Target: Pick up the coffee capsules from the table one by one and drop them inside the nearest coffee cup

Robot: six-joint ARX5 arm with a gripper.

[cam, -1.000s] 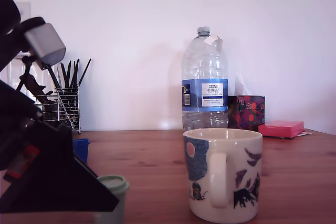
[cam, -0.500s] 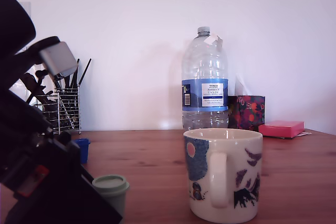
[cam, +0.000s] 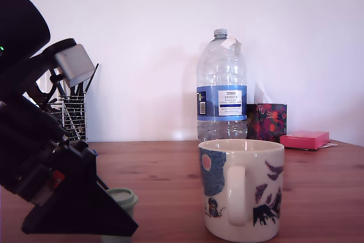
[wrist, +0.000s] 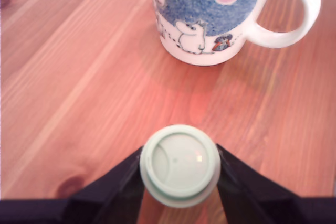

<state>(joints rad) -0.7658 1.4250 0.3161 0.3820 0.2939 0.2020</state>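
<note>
Pale sage green, the capsule [wrist: 180, 164] sits rim-up between the two dark fingers of the gripper [wrist: 180, 174]. In the wrist view each finger presses against its flanged top from either side, so the jaws look closed on it. Whether its base rests on the table [wrist: 68, 77] or hangs just clear of it I cannot tell: the exterior view shows only its upper part [cam: 120, 198] peeping out behind the black gripper body, low down near the wood.

The capsule's long axis stands upright, flat top facing the wrist camera. The relation that matters now is capsule to mug [wrist: 210, 14]: in the wrist view the mug stands straight ahead of the jaws, with a stretch of bare wood between, its handle turned to one side. In the exterior view the mug [cam: 242, 189] is to the exterior view's right of the gripper, near but apart, and its rim sits well above the capsule's top. By my judgement the coming move calls for a lift high enough to clear that rim, then a carry forward over the opening.

Behind, a water bottle [cam: 222, 86], a mesh pen holder [cam: 73, 115], a patterned box [cam: 267, 121] and a pink box [cam: 304, 139] stand along the wall. The blue capsule is not visible.
</note>
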